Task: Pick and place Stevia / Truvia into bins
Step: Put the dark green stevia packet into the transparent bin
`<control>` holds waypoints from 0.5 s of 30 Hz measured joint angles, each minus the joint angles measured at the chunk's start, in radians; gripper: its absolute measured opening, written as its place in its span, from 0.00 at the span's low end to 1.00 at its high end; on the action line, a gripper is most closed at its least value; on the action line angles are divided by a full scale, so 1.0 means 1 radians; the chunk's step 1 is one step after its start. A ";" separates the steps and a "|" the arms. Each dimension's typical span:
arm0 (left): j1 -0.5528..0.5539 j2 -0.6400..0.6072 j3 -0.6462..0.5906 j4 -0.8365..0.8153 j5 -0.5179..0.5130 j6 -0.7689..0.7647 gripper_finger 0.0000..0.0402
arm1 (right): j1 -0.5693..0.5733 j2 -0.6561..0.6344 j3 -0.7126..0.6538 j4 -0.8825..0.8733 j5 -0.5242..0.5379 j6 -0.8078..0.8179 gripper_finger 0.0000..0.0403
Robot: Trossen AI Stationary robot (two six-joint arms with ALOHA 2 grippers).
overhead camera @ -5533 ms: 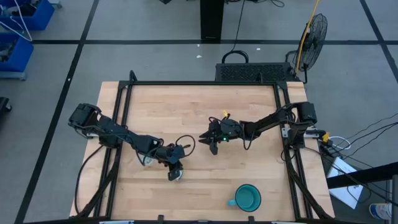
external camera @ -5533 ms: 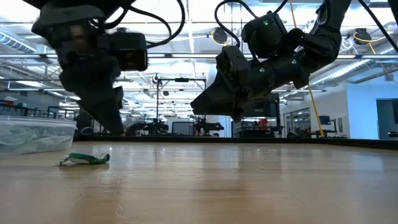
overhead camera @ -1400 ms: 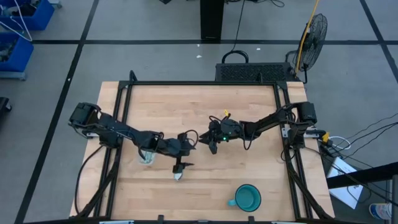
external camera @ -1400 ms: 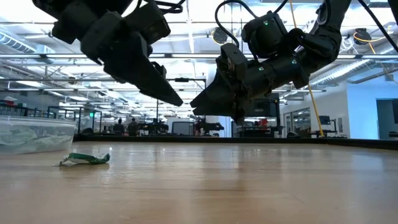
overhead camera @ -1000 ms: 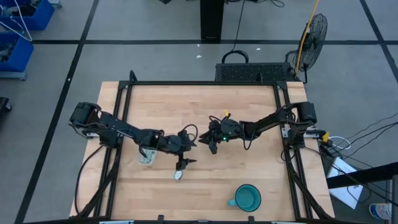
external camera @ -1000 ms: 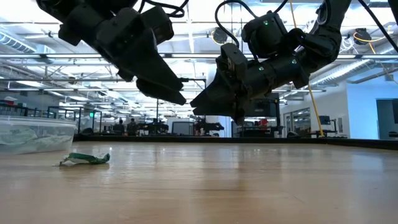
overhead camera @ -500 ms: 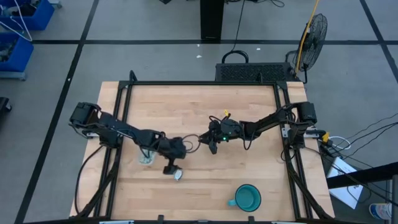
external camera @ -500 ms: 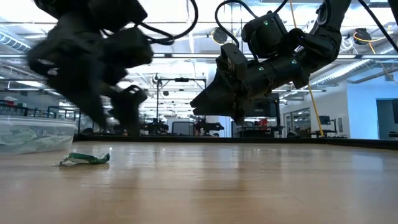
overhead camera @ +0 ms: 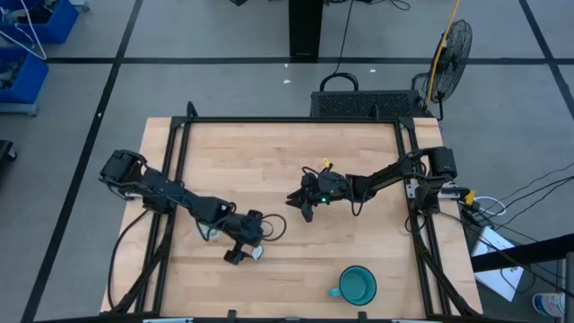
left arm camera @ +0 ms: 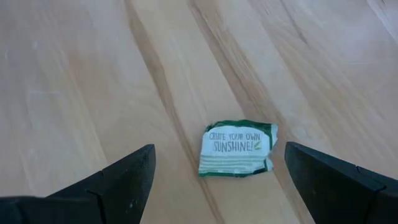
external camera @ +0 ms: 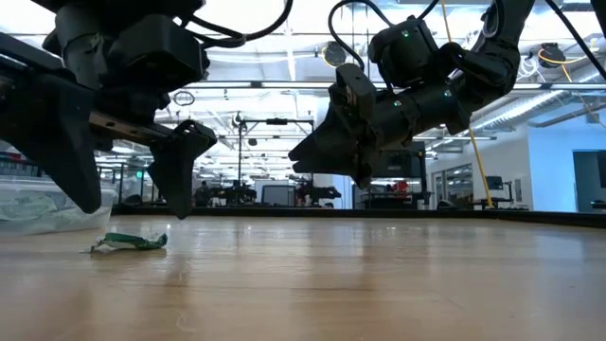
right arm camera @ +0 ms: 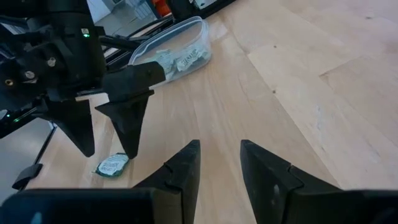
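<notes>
Near the counter's (overhead camera: 287, 157) front edge, right of middle, stands a teal mug (overhead camera: 357, 285), well apart from everything else.

Left of centre, a little farther back: one sachet (left arm camera: 237, 149) flat on the wood, green-bordered with a white panel. Print reads "CREATE YOUR OWN SUNSHINE!" with a small leaf mark. Low view shows it as a crumpled green sliver (external camera: 130, 242) on the boards.

Left hand (overhead camera: 242, 253) hangs directly over that sachet, fingers (left arm camera: 118, 180) spread wide, one to each side of it, tips clear of the paper. Nothing gripped. In the low view its two dark tips (external camera: 175, 175) point down just above the counter.

Clear tub (right arm camera: 171, 53) sits just behind the left hand, toward the counter's left edge, mostly hidden under the arm from overhead. Several pale sachets lie inside; their print is too small to read. Low view catches the tub's wall (external camera: 38, 204) at far left.

Counter's middle: right hand (overhead camera: 303, 208) held above the wood, fingers (right arm camera: 180, 171) partly apart, nothing between them.
</notes>
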State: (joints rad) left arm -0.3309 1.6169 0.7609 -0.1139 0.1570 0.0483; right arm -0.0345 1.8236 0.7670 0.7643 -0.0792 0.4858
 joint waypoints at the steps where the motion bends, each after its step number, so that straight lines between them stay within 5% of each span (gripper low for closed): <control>1: -0.004 0.000 0.000 0.000 0.000 0.000 0.90 | 0.000 0.000 0.000 0.002 0.000 0.000 0.27; 15: -0.012 0.000 0.000 -0.003 -0.052 -0.005 0.64 | 0.000 0.000 0.000 0.010 0.000 0.000 0.27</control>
State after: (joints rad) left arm -0.3433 1.6171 0.7609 -0.1171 0.1049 0.0437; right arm -0.0347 1.8236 0.7670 0.7738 -0.0791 0.4856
